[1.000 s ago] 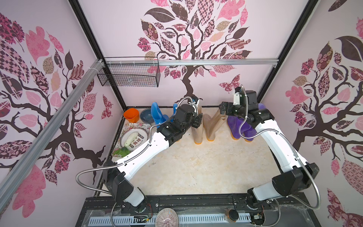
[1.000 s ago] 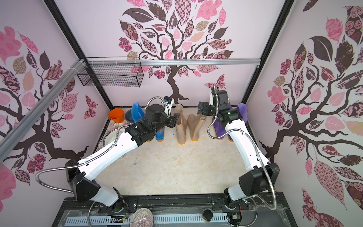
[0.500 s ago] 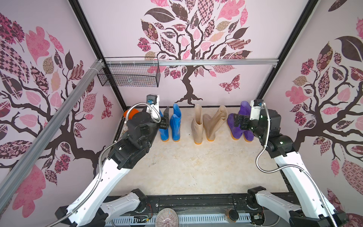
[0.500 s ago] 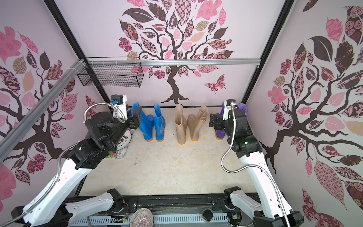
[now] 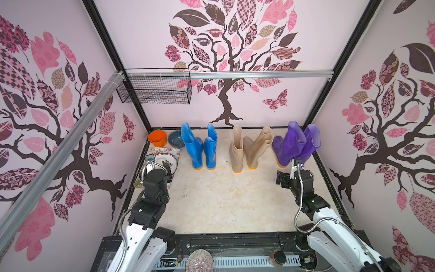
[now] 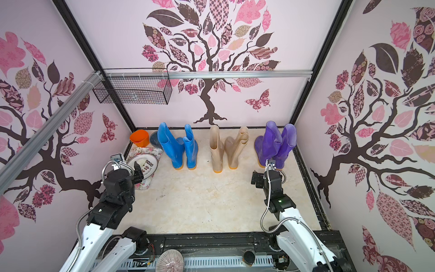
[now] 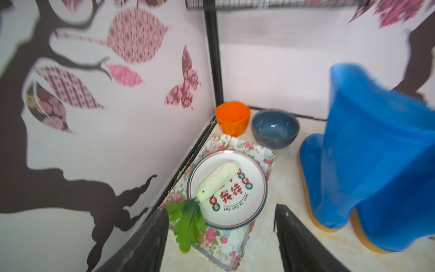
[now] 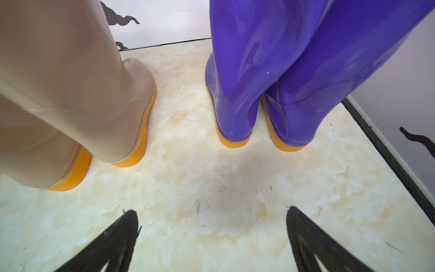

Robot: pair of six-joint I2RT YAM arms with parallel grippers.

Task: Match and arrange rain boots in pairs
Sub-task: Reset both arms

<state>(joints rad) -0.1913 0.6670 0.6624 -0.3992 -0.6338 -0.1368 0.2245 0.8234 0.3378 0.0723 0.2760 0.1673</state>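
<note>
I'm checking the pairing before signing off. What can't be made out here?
- Right wrist view: purple boots and beige boots, tops cut off by the edge.
- Left wrist view: blue boots blurred, cut by the edge.
- In a top view: bowl partly behind those boots.

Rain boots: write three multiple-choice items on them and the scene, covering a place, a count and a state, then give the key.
1. Which pair stands nearest the cup?
A. beige pair
B. purple pair
C. blue pair

2. How many boots are on the table?
A. four
B. six
C. eight

3. The right pincer is:
A. open and empty
B. shut on a purple boot
C. shut on the cup

Key:
1. C: the blue pair stands just beside the bowl and the cup.
2. B: both top views show three colours, two boots each.
3. A: the right wrist view shows its fingers spread over bare table.
</note>
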